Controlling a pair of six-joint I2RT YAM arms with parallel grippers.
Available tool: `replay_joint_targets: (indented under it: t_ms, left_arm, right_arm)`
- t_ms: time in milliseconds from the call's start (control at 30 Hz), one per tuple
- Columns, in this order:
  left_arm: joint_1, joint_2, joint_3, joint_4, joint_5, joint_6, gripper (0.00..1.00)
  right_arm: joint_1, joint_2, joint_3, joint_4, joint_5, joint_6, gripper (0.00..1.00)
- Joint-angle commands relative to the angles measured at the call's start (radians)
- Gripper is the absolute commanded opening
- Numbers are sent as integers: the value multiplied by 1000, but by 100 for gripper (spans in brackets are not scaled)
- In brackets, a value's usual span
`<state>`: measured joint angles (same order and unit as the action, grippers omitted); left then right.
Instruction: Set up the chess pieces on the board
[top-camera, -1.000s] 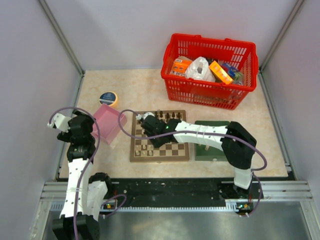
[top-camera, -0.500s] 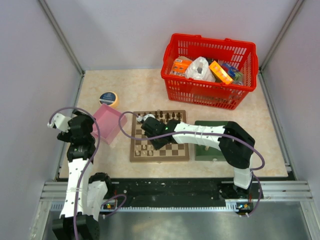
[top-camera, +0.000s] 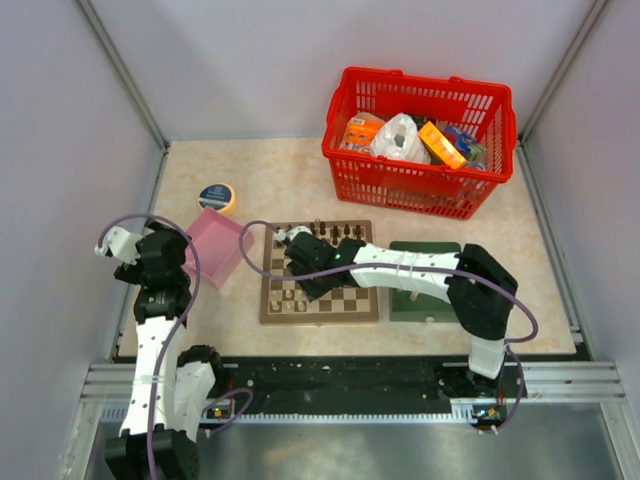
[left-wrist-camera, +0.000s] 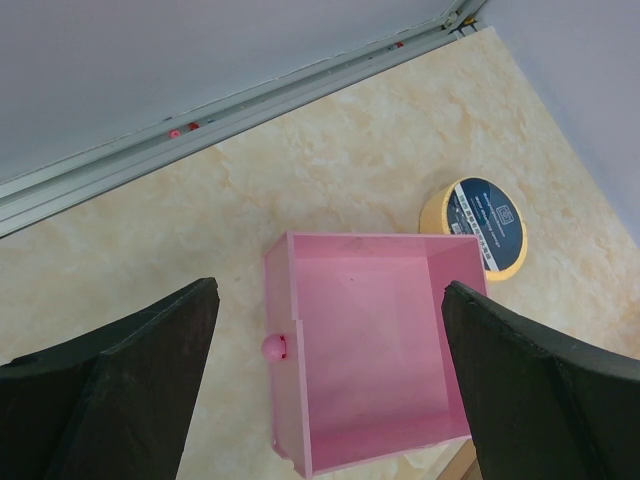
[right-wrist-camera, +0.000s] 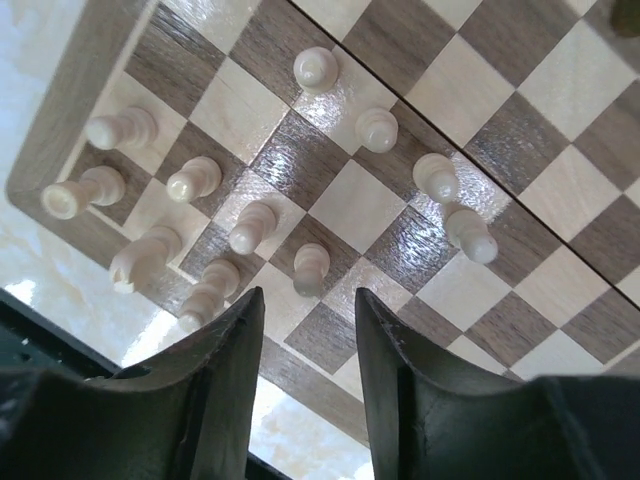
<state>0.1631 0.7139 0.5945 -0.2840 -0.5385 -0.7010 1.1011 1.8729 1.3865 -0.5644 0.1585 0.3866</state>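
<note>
The fingers (right-wrist-camera: 230, 380) of my right gripper (right-wrist-camera: 308, 300) are slightly spread and hold nothing above the board (right-wrist-camera: 560, 260). One pale pawn (right-wrist-camera: 311, 268) stands just past their gap, with more cream chess pieces (right-wrist-camera: 250, 225) ahead. My left gripper (left-wrist-camera: 330, 290) gapes wide over the pink box (left-wrist-camera: 370, 350).

No legible text at this moment.
- Tape roll (left-wrist-camera: 487, 225) on desk, just beside pink box (left-wrist-camera: 365, 350): round dark blue label, white print lines plus small white-outlined square mark. Too small to read in left wrist view; top view shows blue disc only.
- Red basket (top-camera: 420, 125): orange box (top-camera: 441, 145) and orange packet (top-camera: 362, 130), printed faces, lettering blurred, unreadable. White bag (top-camera: 400, 138) between them: markings indistinct.
- Board (right-wrist-camera: 75, 95) border, right wrist view: bare wood grain on visible stretch.
</note>
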Motion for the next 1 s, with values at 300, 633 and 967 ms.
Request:
replay_joint_targets:
  t_ms: [300,633,967]
  left_arm:
    - [7,7,13,55,21,-6,99]
    - [7,7,13,60,34,-12,99]
    - [7,-1,4,59,34,-17,99]
  right_arm:
    - [-144,-503,-259,17,157,75,50]
    - [-495,-667,-520,43,84,110,45]
    - [-549,-606,-518,84,3,67,43]
